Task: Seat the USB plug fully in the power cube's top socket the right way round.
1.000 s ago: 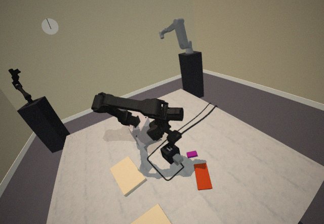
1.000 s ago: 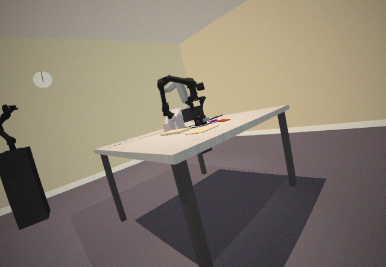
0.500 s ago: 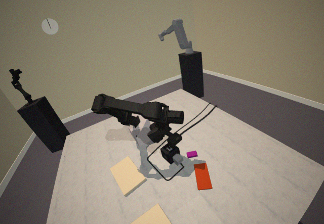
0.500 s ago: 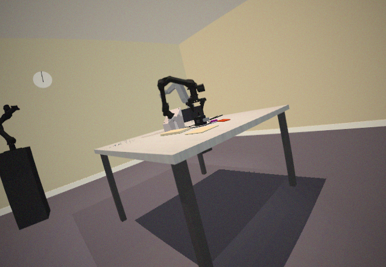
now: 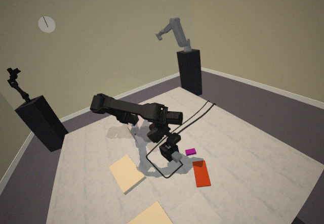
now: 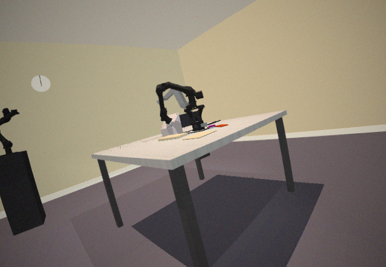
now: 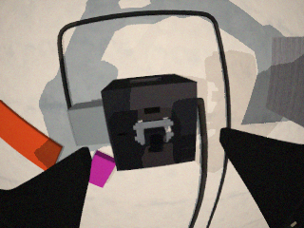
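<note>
The black power cube (image 5: 164, 153) (image 6: 197, 127) (image 7: 124, 102) stands on the table. In the wrist view, a pale grey, bracket-like part (image 7: 154, 124) with a dark centre shows on its top at the socket. Which way round the USB plug sits, and how deep, I cannot tell. My gripper (image 6: 196, 120) (image 7: 156, 144) is open and empty. It points down above the cube, one finger to each side of it. In the top view the gripper partly covers the cube. A grey block (image 5: 176, 156) (image 7: 87, 124) sits against one side of the cube.
A black cable (image 5: 157, 167) (image 7: 139, 13) loops around the cube, and a thicker cable (image 7: 203, 142) runs beside its top. A magenta block (image 5: 190, 151) (image 7: 101, 172) and an orange slab (image 5: 201, 174) (image 7: 24, 138) lie nearby. Cream slabs (image 5: 126, 173) (image 6: 201, 134) lie on the other side.
</note>
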Action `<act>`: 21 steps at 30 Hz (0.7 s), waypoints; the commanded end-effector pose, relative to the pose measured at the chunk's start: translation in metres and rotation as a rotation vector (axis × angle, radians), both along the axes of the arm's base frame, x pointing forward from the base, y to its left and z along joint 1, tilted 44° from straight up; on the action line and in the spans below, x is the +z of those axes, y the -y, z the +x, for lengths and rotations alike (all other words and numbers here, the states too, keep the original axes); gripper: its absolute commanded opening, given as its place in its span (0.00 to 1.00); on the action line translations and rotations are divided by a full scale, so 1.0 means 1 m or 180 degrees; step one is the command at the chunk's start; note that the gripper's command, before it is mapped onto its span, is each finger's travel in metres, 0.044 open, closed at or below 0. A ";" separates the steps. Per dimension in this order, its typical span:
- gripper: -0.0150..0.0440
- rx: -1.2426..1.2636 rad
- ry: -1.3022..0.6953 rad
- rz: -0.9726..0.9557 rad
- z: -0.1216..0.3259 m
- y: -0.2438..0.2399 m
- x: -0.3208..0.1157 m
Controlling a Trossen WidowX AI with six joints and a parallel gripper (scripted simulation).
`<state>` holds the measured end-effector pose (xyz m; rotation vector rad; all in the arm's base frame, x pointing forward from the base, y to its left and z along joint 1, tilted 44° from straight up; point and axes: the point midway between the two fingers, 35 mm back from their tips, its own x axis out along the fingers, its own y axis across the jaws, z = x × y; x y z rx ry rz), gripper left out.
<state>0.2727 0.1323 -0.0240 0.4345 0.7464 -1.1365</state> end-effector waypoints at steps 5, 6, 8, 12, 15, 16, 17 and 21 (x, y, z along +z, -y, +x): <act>0.82 -0.0001 -0.0001 -0.0001 0.000 0.000 0.000; 0.78 -0.0001 -0.0001 -0.0001 0.000 0.000 0.000; 0.69 -0.0001 -0.0001 -0.0001 0.000 0.000 0.000; 0.51 -0.0001 -0.0001 -0.0001 0.000 0.000 0.000; 0.38 -0.0001 -0.0001 -0.0001 0.000 0.000 0.000; 0.33 -0.0001 -0.0001 -0.0001 0.000 0.000 0.000; 0.29 -0.0001 -0.0001 -0.0001 0.000 0.000 0.000; 0.25 -0.0001 -0.0001 -0.0001 0.000 0.000 0.000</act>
